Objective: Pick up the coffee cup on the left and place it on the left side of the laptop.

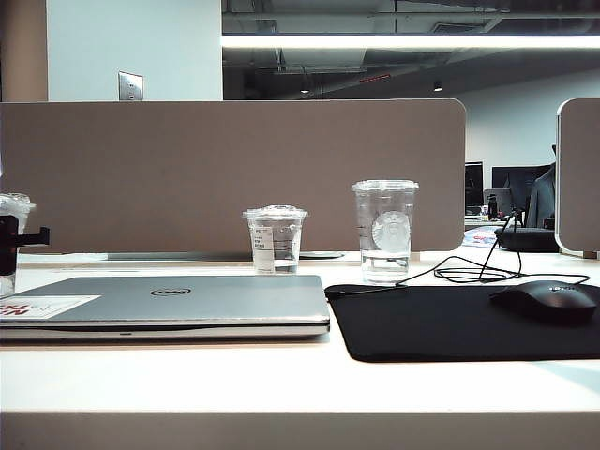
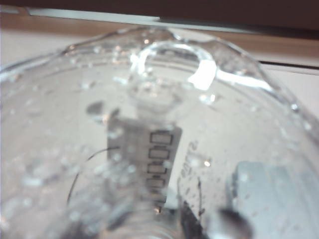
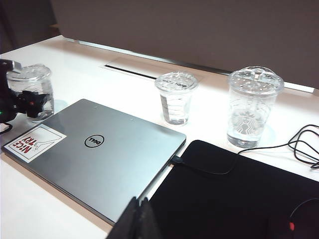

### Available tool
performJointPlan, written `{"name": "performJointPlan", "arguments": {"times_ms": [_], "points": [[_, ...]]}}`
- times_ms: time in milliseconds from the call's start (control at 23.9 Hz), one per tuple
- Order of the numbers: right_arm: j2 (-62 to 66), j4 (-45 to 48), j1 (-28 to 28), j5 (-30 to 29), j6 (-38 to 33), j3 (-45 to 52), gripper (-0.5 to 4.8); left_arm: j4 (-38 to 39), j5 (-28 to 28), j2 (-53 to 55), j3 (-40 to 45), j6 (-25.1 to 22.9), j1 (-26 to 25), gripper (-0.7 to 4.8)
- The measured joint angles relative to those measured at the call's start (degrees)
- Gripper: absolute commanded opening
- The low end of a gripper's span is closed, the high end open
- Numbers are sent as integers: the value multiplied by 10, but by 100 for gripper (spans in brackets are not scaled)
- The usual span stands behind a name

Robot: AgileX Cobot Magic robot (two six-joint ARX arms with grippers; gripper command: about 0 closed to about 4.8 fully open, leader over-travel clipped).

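at the exterior view's far left edge the cup (image 1: 11, 217) stands upright, lid up, by the opening left fingers (image 1: 21, 236), just left of the laptop (image 1: 187, 305). white bench (image 1: 281, 394), grey partition behind. right fingers (image 3: 134, 219) together, well above bench height.

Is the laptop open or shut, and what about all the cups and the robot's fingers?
Laptop: lid shut, flat.
Coffee cup: upright, lidded, standing beside the laptop's left edge.
Left gripper: fingers opening at the coffee cup.
Short cup: upright, lidded.
Tall cup: upright, lidded.
Right gripper: fingers shut, empty.
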State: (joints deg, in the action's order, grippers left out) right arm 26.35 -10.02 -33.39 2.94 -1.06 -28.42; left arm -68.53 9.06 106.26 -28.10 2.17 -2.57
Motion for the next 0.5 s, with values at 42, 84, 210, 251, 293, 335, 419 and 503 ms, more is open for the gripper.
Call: {"name": "performJointPlan", "arguments": {"times_ms": [42,84,210,251,293,335,419,503], "points": [[0,0,0,-1,0,0,-4,0,2,1,-3,0,0,188],[0,0,0,-2,0,0,-4,0,2,4,-5,0,0,188],[0,0,0,-2,0,0,-4,0,2,4,-5,-4,0,188],[0,0,0,-2,0,0,-4,0,2,4,-5,-11,0,189],[0,0,0,-2,0,0,-4,0,2,3,-5,-16,0,196],[0,0,0,-2,0,0,-4,0,1,4,-5,-18,0,234],[0,0,0,-2,0,0,-4,-2,1,3,-5,-21,0,395],[0,0,0,-2,0,0,-4,-8,2,3,-5,-24,0,407]]}}
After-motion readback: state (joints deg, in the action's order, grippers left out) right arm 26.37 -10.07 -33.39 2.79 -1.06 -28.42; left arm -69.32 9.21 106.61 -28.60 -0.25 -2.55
